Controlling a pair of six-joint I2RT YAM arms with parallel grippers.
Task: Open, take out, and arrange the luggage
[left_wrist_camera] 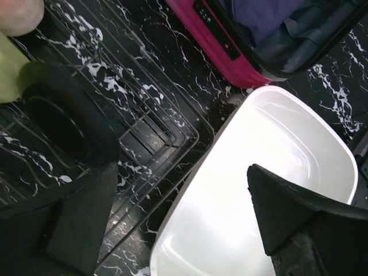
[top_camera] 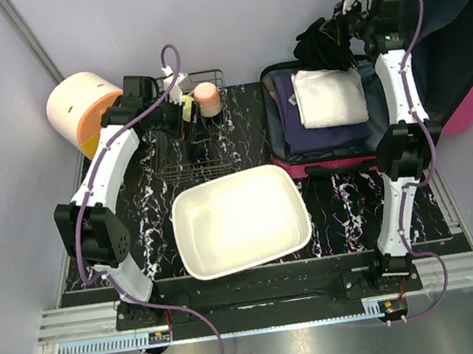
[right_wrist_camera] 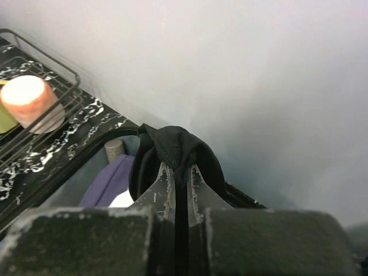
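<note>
1. My right fingers [right_wrist_camera: 164, 192] are pressed together, pinching a black garment [right_wrist_camera: 178, 146] in the air above the middle of the luggage's far edge.
2. My left fingers [left_wrist_camera: 299, 221] are spread wide and hold nothing, hanging over the wire rack [left_wrist_camera: 155, 123] and the white tub [left_wrist_camera: 276, 144].
3. The luggage lies open at the right of the worktop [top_camera: 338, 207], with folded cloth inside.

Pink hard-shell luggage [top_camera: 327, 165], lying open at far right, dark-lined lid [top_camera: 454, 16] raised rightward, folded clothes [top_camera: 329, 96] inside

No legible text, labels or numbers anywhere
</note>
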